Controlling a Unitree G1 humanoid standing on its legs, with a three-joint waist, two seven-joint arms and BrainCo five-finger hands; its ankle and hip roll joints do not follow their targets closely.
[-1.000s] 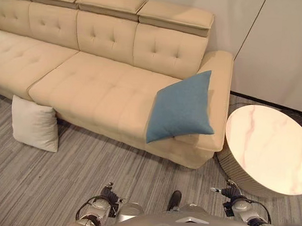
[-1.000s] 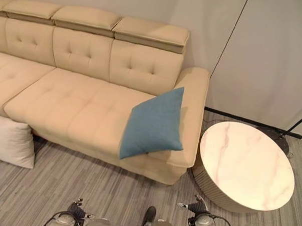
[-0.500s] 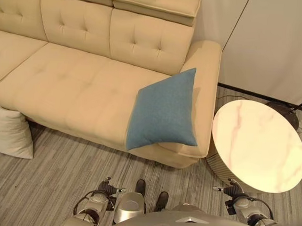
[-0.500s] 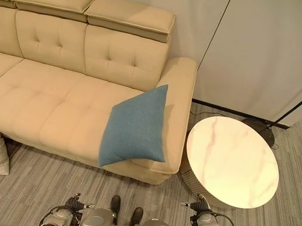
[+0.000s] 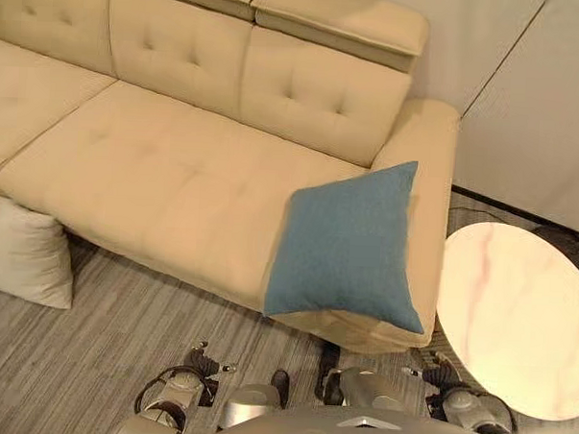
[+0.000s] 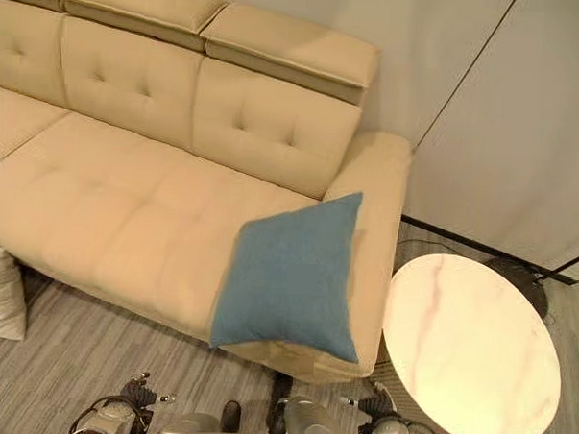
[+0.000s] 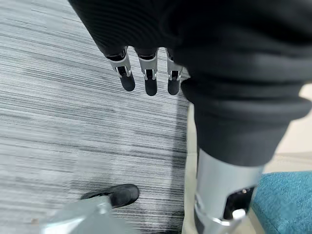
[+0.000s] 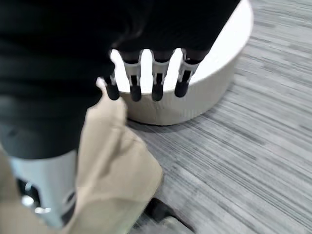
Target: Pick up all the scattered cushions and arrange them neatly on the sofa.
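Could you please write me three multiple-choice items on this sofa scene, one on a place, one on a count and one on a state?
1. Where does the blue cushion lie?
A. on the round table
B. on the sofa seat against the armrest
C. on the floor

2. How many cushions are in view?
A. one
B. two
C. four

3. How is the left hand?
A. open, holding nothing
B. shut on the blue cushion
C. shut on the white cushion

Answers:
1 B: it leans on the end of the sofa beside the round table.
2 B: the blue one, plus a white cushion on the floor by the sofa front.
3 A: its fingers hang straight above bare carpet; the right hand is open too, by the round table.
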